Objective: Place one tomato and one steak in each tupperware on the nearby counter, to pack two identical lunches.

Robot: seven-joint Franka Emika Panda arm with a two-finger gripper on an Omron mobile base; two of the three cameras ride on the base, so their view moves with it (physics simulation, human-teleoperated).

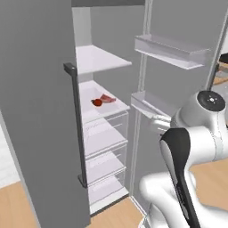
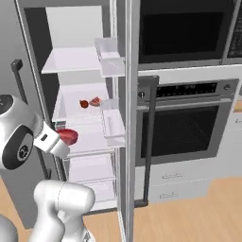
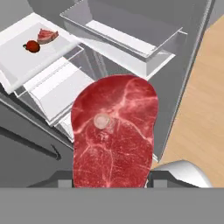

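My gripper [image 3: 111, 180] is shut on a steak [image 3: 114, 131], a wide slab of marbled red meat that stands up between the fingers. The same held steak [image 2: 67, 136] shows at the gripper [image 2: 57, 140], just in front of the open fridge's middle shelves. Further in, a tomato [image 1: 96, 102] [image 2: 83, 104] [image 3: 32, 45] lies on a white fridge shelf [image 1: 111, 109]. A second steak [image 1: 107, 98] [image 2: 95, 101] [image 3: 47, 35] lies right beside it. The tupperware and the counter are mostly out of view.
The grey fridge door [image 1: 40, 111] with its dark handle [image 1: 76, 124] stands shut on the left. Door bins [image 1: 171, 51] [image 3: 127, 37] jut out on the right door. Clear drawers [image 1: 104, 138] sit below the shelf. An oven [image 2: 184, 127] stands right of the fridge, above wood floor [image 3: 201, 109].
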